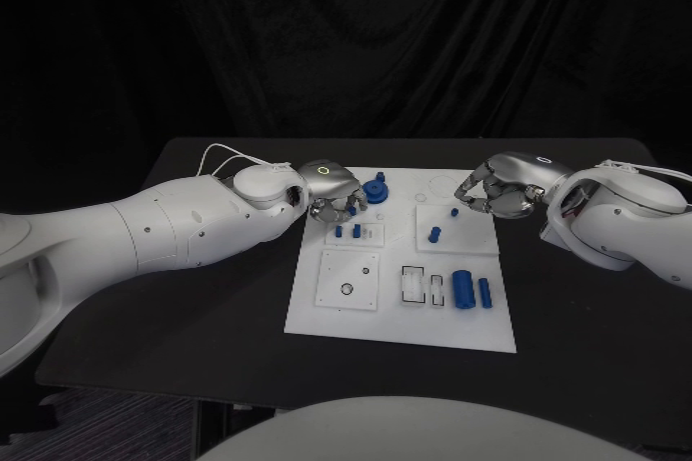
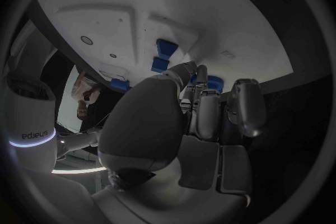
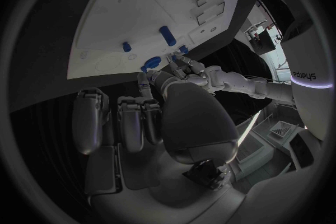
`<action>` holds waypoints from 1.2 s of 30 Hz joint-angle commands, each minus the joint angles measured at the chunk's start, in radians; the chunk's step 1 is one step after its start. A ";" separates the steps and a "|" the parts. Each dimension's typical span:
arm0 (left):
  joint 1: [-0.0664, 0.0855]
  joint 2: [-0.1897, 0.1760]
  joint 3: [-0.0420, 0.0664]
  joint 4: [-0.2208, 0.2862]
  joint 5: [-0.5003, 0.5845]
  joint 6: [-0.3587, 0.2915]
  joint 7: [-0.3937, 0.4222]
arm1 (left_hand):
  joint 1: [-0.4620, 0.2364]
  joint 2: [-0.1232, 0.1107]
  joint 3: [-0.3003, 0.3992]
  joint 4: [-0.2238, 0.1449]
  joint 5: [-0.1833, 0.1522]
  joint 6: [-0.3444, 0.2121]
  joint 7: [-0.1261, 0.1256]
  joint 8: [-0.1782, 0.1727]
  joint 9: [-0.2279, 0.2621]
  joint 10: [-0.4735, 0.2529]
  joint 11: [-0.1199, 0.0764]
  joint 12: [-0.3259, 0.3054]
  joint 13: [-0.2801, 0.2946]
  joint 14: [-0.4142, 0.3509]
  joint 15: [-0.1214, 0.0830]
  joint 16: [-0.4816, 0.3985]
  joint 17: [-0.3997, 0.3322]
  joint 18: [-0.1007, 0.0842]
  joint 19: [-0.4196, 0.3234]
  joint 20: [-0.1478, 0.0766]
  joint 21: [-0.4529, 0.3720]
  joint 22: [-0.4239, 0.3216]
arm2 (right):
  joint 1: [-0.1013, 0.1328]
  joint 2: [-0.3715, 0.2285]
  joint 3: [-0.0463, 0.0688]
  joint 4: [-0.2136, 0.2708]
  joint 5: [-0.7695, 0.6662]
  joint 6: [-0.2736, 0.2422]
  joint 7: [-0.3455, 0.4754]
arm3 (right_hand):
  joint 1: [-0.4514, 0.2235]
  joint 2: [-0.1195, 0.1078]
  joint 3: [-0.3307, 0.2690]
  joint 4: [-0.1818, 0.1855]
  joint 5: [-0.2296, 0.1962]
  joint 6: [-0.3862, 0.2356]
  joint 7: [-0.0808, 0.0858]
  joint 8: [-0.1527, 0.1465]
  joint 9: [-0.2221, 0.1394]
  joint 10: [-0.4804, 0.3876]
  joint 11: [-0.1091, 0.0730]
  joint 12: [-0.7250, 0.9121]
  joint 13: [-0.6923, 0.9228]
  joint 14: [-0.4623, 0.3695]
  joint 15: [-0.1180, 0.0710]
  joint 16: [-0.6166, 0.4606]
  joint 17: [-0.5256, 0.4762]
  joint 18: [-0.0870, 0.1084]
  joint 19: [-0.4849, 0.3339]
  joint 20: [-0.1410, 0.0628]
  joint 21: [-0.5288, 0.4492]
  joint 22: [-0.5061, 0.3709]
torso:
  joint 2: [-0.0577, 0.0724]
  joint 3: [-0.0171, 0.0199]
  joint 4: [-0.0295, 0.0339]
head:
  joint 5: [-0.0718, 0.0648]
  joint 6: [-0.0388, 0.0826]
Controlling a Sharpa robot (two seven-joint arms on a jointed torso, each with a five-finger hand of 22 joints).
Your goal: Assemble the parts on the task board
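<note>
A black table carries the white task board. The left hand, fingers curled by the far-left blue parts, is opening; whether it grips anything, I cannot tell. The right hand hovers far right, fingers curled, empty.

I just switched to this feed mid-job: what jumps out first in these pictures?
The white task board stands out in the middle of the black table, with both silver hands over its far end: the left hand at its far left corner, the right hand at its far right corner. Next to the left hand stands a blue round part, and the largest blue cylinder lies near the board's near right side.
</note>
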 commanded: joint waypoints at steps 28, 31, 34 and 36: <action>-0.003 -0.101 0.000 0.043 -0.003 -0.317 -0.018 | -0.020 -0.024 -0.005 0.016 -0.017 -0.056 -0.025 0.018 -0.028 -0.045 0.015 -0.019 0.002 0.010 0.013 0.012 0.021 -0.010 0.011 0.010 0.019 0.176 | -0.002 -0.018 0.001 0.013 -0.001 -0.008 -0.015 | -0.021 -0.011 0.030 -0.011 0.003 -0.006 0.000 -0.006 0.002 -0.105 -0.001 -0.197 0.065 0.072 0.002 -0.090 0.175 0.034 -0.031 0.000 -0.112 0.174 | -0.001 0.0002 0.0002 | -0.001 0.000; -0.002 -0.143 0.000 0.077 -0.003 -0.389 -0.017 | -0.027 -0.025 -0.010 0.025 -0.016 -0.049 -0.024 0.020 -0.030 -0.061 0.013 -0.003 0.014 0.002 0.008 0.004 0.006 -0.007 0.004 0.008 0.004 0.171 | -0.002 -0.025 0.001 0.020 -0.001 -0.024 -0.015 | -0.023 -0.020 0.041 -0.013 0.000 -0.006 0.000 -0.005 0.004 -0.216 0.002 -0.331 -0.056 0.059 0.000 -0.134 0.132 0.039 -0.041 0.000 -0.141 0.165 | -0.002 -0.0001 -0.0008 | -0.002 0.000; -0.001 -0.200 0.000 0.130 0.017 -0.460 0.006 | -0.069 -0.024 -0.026 0.073 -0.024 -0.039 -0.020 0.019 -0.038 -0.148 0.016 0.047 0.055 -0.092 0.010 -0.075 -0.122 0.015 -0.072 0.012 -0.119 0.138 | 0.000 -0.033 0.001 0.033 -0.001 -0.044 -0.018 | -0.014 -0.051 0.074 -0.022 -0.006 -0.001 0.009 -0.001 0.009 -0.543 0.013 -0.756 -0.415 0.039 0.010 -0.196 0.071 0.051 -0.067 0.005 -0.211 0.142 | -0.003 -0.0020 -0.0009 | -0.005 0.000; -0.001 -0.237 0.000 0.166 0.068 -0.492 0.042 | -0.100 -0.028 -0.041 0.134 -0.028 -0.032 -0.033 0.018 -0.045 -0.232 0.013 0.086 0.080 -0.395 0.020 -0.366 -0.491 0.053 -0.223 0.028 -0.364 0.072 | 0.005 -0.036 0.001 0.040 -0.002 -0.048 -0.027 | -0.010 -0.062 0.086 -0.026 -0.009 -0.001 0.014 0.000 0.011 -0.567 0.021 -0.815 -0.464 0.030 0.017 -0.218 0.049 0.056 -0.079 0.011 -0.241 0.132 | -0.003 -0.0045 0.0013 | -0.009 0.000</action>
